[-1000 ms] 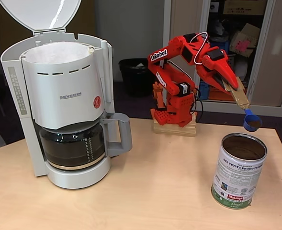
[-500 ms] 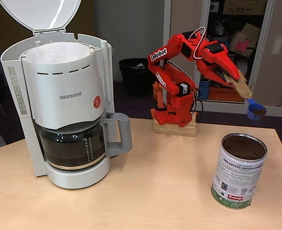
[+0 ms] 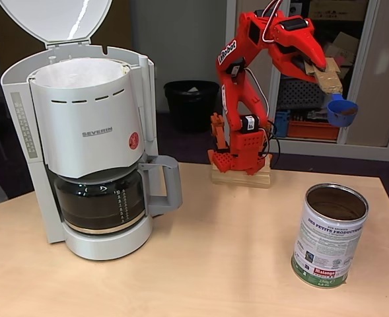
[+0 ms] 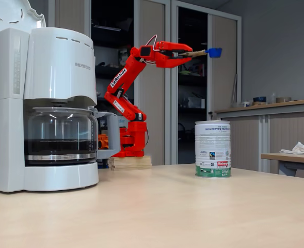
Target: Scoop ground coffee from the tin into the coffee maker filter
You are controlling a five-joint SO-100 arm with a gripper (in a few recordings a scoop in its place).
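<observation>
My red gripper (image 3: 319,66) is shut on the flat wooden handle of a small blue scoop (image 3: 341,112), held high above the table. Dark ground coffee (image 3: 345,113) shows inside the scoop. The open metal tin (image 3: 329,234) stands at the table's right, well below the scoop and slightly left of it. At the left stands the white coffee maker (image 3: 88,142) with its domed lid up, and the white paper filter (image 3: 82,71) lines its top basket. In the other fixed view the gripper (image 4: 185,53) holds the scoop (image 4: 213,52) level above the tin (image 4: 212,149), right of the coffee maker (image 4: 43,103).
The arm's base sits on a wooden block (image 3: 240,177) at the table's back edge. A glass carafe (image 3: 100,198) with dark liquid sits in the machine. A black bin (image 3: 189,105) and open shelving lie behind the table. Bare tabletop (image 3: 220,251) separates machine and tin.
The arm has risen and straightened, lifting the scoop from just above the tin's rim to well above it. The tin and coffee maker have not moved.
</observation>
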